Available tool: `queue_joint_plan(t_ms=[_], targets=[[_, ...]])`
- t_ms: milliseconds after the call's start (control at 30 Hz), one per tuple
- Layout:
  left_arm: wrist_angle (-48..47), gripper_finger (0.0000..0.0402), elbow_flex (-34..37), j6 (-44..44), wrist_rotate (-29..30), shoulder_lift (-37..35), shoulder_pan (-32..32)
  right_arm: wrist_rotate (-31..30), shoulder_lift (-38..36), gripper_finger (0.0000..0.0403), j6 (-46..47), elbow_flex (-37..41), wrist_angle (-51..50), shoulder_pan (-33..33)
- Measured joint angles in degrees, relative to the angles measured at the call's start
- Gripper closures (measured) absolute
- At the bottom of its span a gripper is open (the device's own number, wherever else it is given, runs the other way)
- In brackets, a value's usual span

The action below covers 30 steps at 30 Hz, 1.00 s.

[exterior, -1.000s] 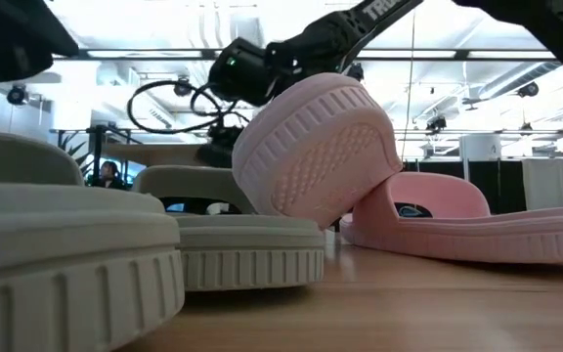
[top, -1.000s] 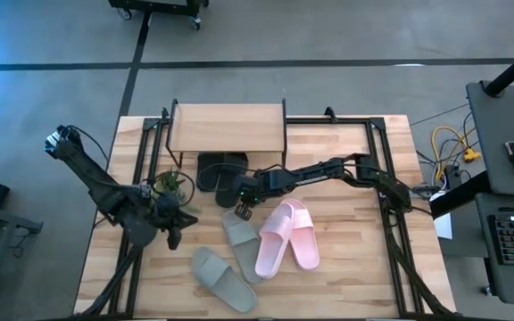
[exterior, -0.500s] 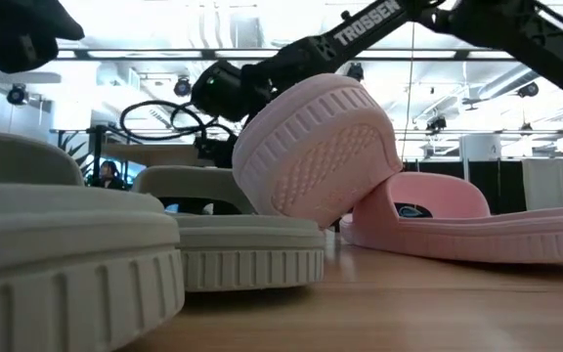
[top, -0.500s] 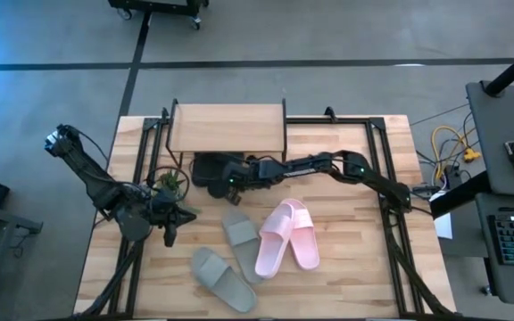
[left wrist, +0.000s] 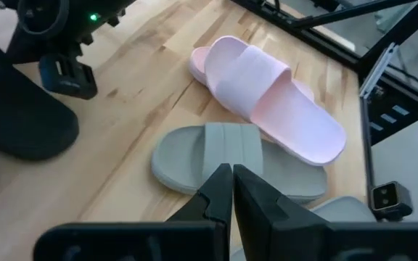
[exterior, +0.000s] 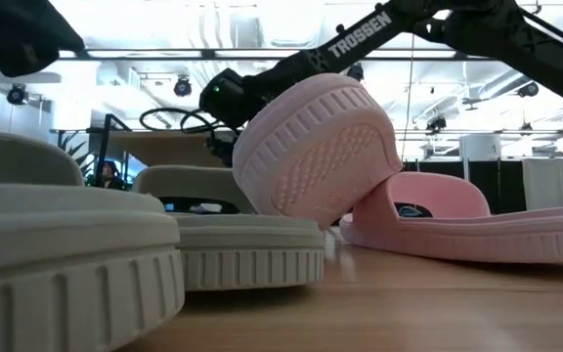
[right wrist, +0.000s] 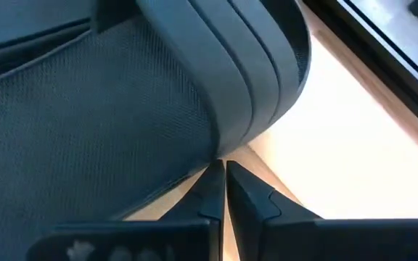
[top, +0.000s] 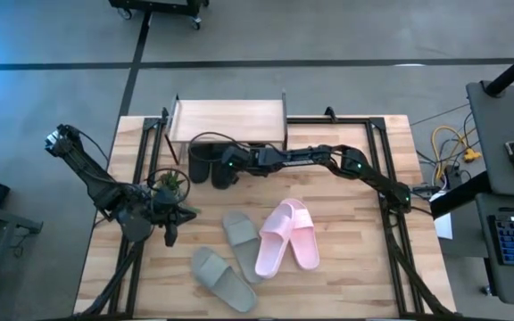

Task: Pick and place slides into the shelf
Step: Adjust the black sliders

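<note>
Two black slides point(top: 202, 162) point(top: 227, 171) lie side by side on the table at the near edge of the shelf point(top: 228, 124), their far ends under its plank top. My right gripper point(top: 225, 164) is shut and reaches low against the right-hand black slide point(right wrist: 122, 109). Two grey-green slides point(top: 239, 234) point(top: 223, 278) lie on their soles toward the near edge. One pink slide point(top: 275, 239) leans on the other point(top: 304, 239). My left gripper point(top: 171, 235) hangs shut above the table's left part, touching nothing. My right gripper pushes the black slide with its shut fingertips point(right wrist: 212, 183), which meet the slide's side edge point(right wrist: 232, 142) where the strap comes down to the sole. The fingers slant down from the table's right side. The slide lies flat on the table.
Black metal frame rails point(top: 377, 169) run along the table's left and right sides. The shelf's thin legs point(top: 173, 147) stand beside the black slides. Bare wood point(top: 346, 267) lies to the right of the pink slides.
My right gripper has gone toward the table's far left, toward the shelf, staying shut and swinging its wrist. The two black slides have slid along the table before it and now reach under the shelf's near edge. The other slides have stayed put.
</note>
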<state>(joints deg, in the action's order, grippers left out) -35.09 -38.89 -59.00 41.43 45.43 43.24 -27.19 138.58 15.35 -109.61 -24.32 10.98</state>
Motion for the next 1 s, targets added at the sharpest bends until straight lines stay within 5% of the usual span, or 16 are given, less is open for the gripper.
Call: queue_joint_plan(t_ms=[400, 1000], targets=[[-0.5, 0.0402, 0.1, -0.2, 0.0, -0.1, 0.0, 1.3, 2.9, 0.0394, 3.4, -0.2, 1.0, -2.4], [-0.6, 0.0402, 1.0, -0.1, 0.0, -0.2, 0.0, -14.9, 3.0, 0.0394, 3.7, 0.0, 3.7, -6.0]])
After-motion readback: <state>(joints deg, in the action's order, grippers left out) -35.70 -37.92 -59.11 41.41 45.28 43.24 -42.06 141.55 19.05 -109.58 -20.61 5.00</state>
